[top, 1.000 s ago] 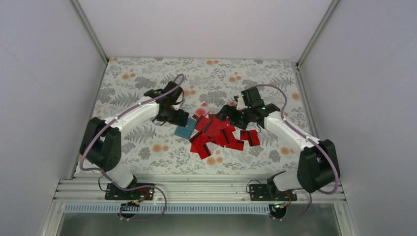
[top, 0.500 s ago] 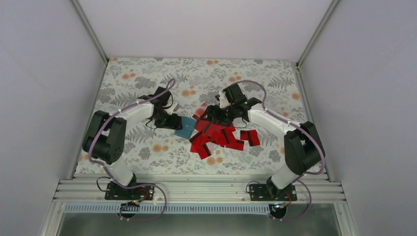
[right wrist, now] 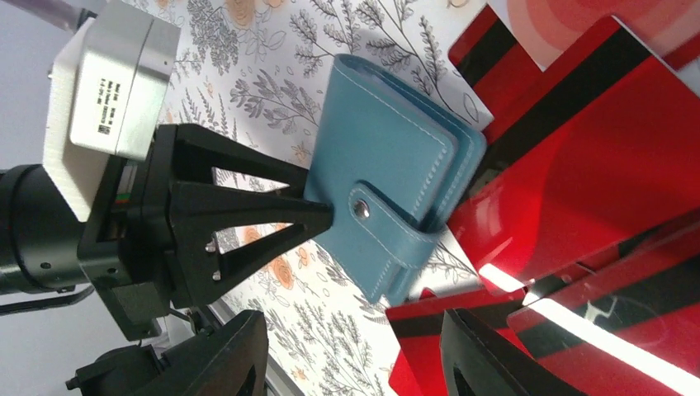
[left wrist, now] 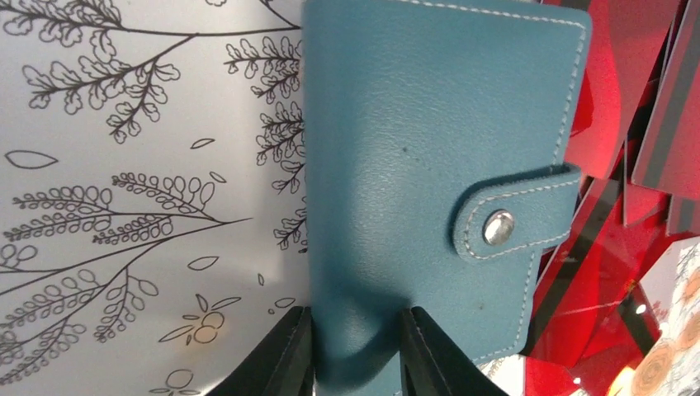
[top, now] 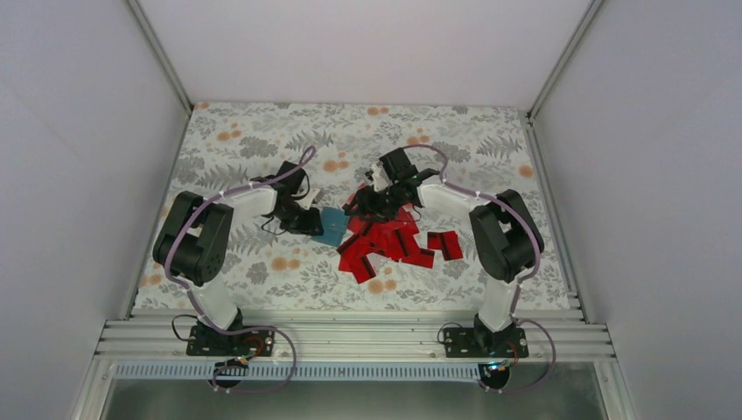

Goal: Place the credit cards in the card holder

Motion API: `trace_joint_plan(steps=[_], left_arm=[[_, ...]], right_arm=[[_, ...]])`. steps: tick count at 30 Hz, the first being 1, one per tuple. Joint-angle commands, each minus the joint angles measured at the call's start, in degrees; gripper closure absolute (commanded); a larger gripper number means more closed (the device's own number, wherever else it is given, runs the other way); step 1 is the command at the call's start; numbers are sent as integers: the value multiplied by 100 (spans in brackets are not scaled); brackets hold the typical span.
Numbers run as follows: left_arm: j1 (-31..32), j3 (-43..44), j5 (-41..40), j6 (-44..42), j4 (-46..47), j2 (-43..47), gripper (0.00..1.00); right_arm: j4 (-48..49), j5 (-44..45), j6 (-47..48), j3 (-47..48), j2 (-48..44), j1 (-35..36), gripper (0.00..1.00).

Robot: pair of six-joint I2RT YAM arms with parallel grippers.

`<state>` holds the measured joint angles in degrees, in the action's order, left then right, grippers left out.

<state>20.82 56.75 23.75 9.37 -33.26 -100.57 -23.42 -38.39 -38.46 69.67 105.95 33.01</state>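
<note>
Credit cards: loose red heap at the middle of the table, reaching nearest the near edge. Card holder: touches the heap's left side, folded, strap snapped, inside hidden. Left gripper: narrow, pinching the holder's left edge; a second ago it hung wide above. Right gripper: jaws apart over the heap's far-left part beside the holder, nothing between them; it has swung in leftward.
</note>
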Motion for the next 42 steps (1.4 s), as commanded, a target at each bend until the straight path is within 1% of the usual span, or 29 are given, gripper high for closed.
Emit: trace_joint_plan(steps=[1,3,5,9,15,18,22,27,29,30,35,42], left_arm=[[-8,-151,77,79,311,-110,80],[-13,-147,33,107,320,-28,90],[-8,-140,19,152,300,124,97],[-14,-122,-4,385,156,633,98],[5,65,-190,968,-222,1289,98],[86,289,-399,1095,-436,1525,98],[348,716,-978,1109,-786,1640,98],[641,1129,-1516,1218,-1103,1655,98],[781,1242,-1651,1265,-1159,1676,98],[836,1281,-1703,1283,-1191,1676,98],[1047,1448,-1832,1368,-1277,1740,98],[1189,1566,-1856,1341,-1259,1860,98]], right_arm=[[78,-187,99,357,174,70,47],[51,-208,139,384,205,66,47],[38,-221,189,391,219,69,47],[32,-223,222,390,115,65,44],[-320,237,338,597,-89,89,30],[-613,472,405,916,-85,169,28],[-774,562,313,1312,-19,370,29],[-855,884,46,1677,116,621,37],[-901,1106,-66,1739,140,673,41],[-908,1229,-126,1735,130,691,45],[-993,1659,-260,1684,81,706,56],[-930,1818,-347,1476,40,706,64]])
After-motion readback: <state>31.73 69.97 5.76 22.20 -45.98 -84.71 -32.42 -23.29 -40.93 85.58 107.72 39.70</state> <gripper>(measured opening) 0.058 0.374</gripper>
